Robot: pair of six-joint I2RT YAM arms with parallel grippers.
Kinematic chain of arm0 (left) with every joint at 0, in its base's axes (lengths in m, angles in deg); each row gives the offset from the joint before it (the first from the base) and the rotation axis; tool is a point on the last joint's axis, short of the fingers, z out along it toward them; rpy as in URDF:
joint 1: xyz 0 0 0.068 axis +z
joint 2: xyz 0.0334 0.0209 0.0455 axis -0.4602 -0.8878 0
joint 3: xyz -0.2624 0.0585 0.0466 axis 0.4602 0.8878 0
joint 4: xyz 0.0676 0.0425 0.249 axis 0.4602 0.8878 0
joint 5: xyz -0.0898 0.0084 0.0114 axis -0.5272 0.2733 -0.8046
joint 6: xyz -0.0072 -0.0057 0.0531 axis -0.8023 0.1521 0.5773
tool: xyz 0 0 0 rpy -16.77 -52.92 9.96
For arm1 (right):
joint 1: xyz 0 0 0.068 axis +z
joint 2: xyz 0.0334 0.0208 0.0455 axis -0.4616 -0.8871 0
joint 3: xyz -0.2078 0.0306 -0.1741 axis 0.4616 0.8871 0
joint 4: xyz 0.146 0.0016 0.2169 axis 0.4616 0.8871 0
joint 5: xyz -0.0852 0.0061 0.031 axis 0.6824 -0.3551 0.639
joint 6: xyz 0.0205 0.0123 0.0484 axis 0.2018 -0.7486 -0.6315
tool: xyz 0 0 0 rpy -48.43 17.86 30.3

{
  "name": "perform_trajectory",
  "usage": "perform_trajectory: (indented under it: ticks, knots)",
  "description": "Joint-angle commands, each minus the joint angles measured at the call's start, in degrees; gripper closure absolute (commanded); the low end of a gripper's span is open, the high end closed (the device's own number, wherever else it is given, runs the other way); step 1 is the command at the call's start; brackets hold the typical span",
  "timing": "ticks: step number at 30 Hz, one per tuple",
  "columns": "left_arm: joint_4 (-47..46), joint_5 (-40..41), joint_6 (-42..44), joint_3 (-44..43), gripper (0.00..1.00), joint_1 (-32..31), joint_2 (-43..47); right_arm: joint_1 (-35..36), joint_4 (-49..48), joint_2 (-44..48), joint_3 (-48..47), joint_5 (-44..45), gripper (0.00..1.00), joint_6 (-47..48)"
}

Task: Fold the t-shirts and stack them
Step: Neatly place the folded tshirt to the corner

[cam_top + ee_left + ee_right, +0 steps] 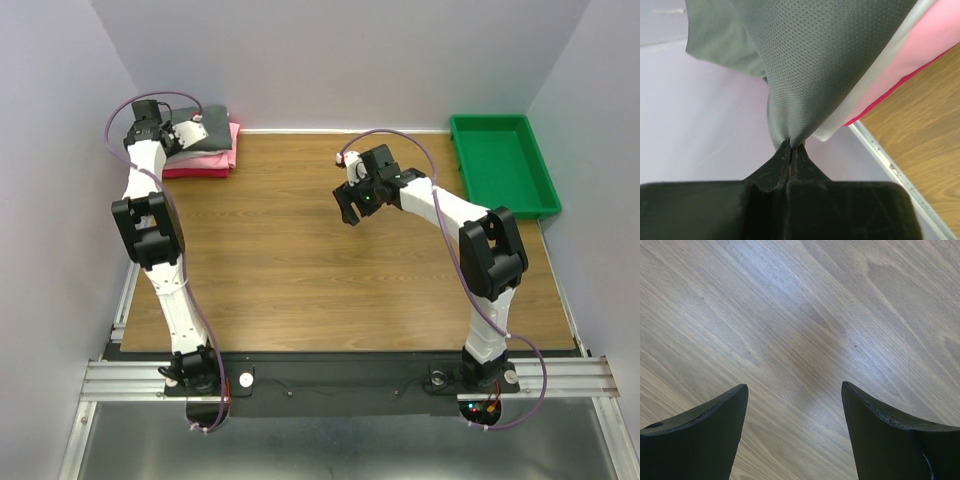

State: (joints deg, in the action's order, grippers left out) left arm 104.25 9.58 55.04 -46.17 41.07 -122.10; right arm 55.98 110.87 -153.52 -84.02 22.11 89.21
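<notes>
The right gripper (795, 390) hangs over the middle of the table (800, 310), jaws wide apart and holding nothing. Farther back, in the far left corner, the left gripper (791, 145) is clamped tight on a pinch of the grey shirt (830, 60). The cloth fans out from the closed tips in a taut cone. That shirt lies on top of the stack (210, 160), over a white shirt (890, 57), a pink shirt (925, 45) and a red shirt (875, 102) of which only a thin edge shows. The stack sits right at the table's left rim, close to the wall (700, 125).

The grey shirt looks light, thin and limp, a fine mesh knit. It will likely drape and sag from any single hold, and it offers no stiffness to push against. One pinch pulls it into a peak, as here, so a tug could drag the fold open or shift the layers beneath. Better holds are probably two corners of one folded edge, or a grasp across the whole thickness of the fold. It seems unlikely to slip from tight tips. At the far right, the tray (500, 165) stands well apart from the shirts
</notes>
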Motion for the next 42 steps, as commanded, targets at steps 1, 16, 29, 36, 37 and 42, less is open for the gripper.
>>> perform_trajectory:
  ticks: [1, 16, 29, 36, 37, 42]
  knots:
    - [-1.84, 1.94, 1.87, -0.05, 1.00, 1.45, 2.98, 0.25, -0.42, 1.86, 0.40, -0.56, 0.19, -0.39]
    - [2.72, -3.06, 0.38, 0.40, 0.34, 1.80, 6.66, 0.25, -0.33, 3.43, 0.84, 0.14, 0.18, -0.22]
    - [8.27, -17.64, -21.31, -4.17, 0.01, 1.80, 21.69, -5.28, -0.33, 13.28, 4.53, -1.79, 0.11, -2.33]
    - [7.04, -25.29, -42.47, -2.78, 0.01, 0.83, 28.11, -12.65, -0.24, 21.18, 7.43, -3.46, 0.00, -5.49]
    - [7.04, -25.82, -42.51, -2.60, 0.01, 0.66, 28.46, -13.45, -0.24, 21.97, 7.78, -3.46, 0.00, -5.84]
    - [3.72, -26.45, -52.52, 8.68, 0.01, -2.67, 34.50, -19.42, 0.02, 26.99, 11.20, -5.22, 0.00, -8.47]
